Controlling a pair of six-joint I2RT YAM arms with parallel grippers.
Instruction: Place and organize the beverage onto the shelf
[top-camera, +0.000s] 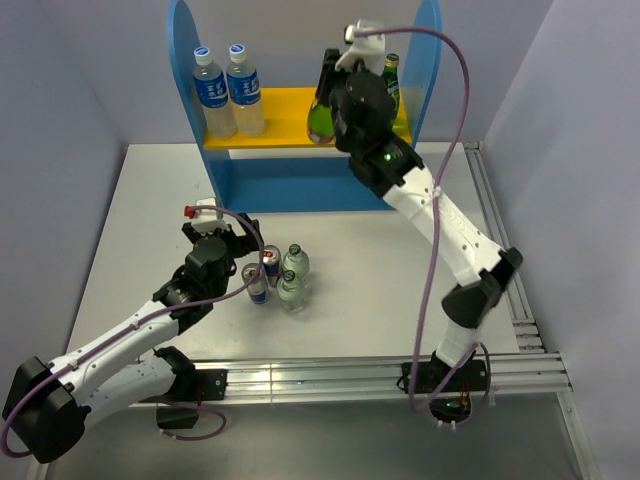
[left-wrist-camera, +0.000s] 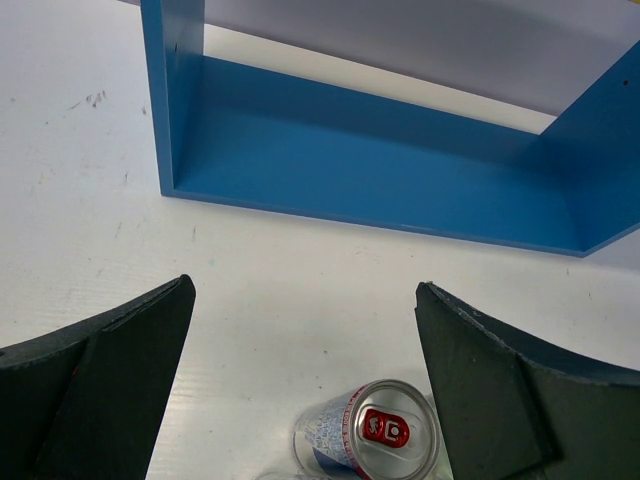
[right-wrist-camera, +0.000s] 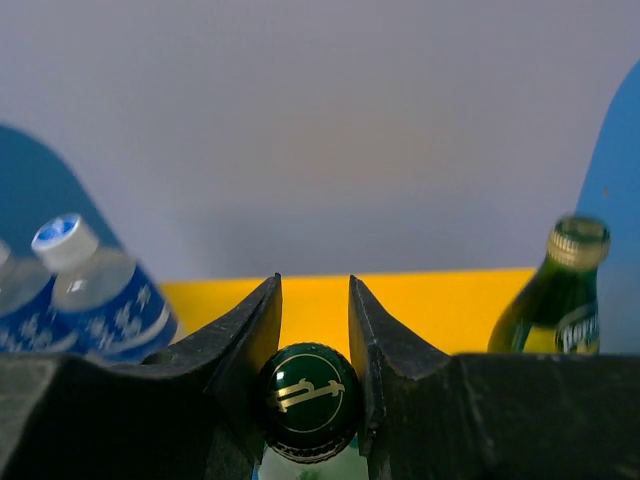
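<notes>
The green glass bottle, pinched at the neck by the right gripper over the yellow upper board of the blue shelf, should be lowered upright near the second green bottle before release; the left gripper is spread wide over a slim silver can.

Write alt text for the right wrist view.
Black jaws close on the capped top of a green bottle, in front of the yellow shelf board. A second green bottle stands at right; a blue-labelled clear bottle at left.

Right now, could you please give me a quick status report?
Left gripper open, near a can. Right gripper shut on green bottle at the yellow board, beside second green bottle. Nothing seen in the way.
</notes>
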